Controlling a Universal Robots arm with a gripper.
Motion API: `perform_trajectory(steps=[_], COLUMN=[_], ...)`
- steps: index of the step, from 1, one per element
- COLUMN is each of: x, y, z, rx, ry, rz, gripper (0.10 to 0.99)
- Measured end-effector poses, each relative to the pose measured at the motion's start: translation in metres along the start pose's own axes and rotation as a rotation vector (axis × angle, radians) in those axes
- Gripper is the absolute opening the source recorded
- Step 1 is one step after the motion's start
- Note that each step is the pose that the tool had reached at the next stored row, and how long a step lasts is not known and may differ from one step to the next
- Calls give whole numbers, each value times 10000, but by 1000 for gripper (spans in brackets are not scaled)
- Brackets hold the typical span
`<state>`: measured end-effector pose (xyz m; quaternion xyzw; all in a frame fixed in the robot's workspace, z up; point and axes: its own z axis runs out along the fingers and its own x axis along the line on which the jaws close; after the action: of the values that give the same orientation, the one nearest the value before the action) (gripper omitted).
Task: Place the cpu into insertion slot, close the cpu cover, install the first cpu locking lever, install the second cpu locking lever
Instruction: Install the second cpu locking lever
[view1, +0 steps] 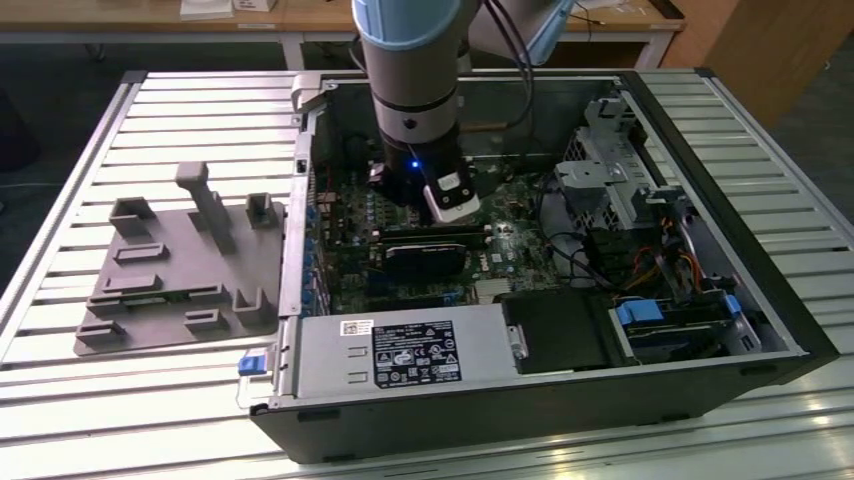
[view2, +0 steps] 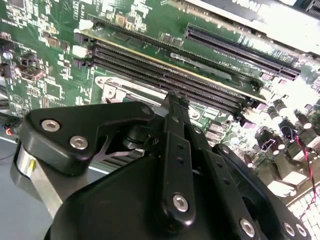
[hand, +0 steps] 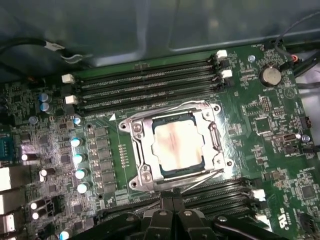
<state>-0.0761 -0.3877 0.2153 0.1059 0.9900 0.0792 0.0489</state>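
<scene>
The cpu (hand: 176, 146) sits in its socket just beyond the narrowly closed, empty claw (hand: 172, 207).

A slatted metal table (view1: 160, 100) is seen under bright light. Wooden desks (view1: 320, 20) are set behind it, above a dark floor (view1: 54, 70).

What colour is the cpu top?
Pale silver-grey with a pinkish sheen, on the cpu, first wrist view.
</scene>
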Motion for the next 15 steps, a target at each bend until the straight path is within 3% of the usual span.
perform_trajectory(steps=[4, 8, 15], x=[29, 73, 95], y=[-47, -73, -104], z=[16, 29, 81], rx=[-147, -383, -635], ry=[30, 80, 131], rz=[16, 44, 75], gripper=[106, 106, 106])
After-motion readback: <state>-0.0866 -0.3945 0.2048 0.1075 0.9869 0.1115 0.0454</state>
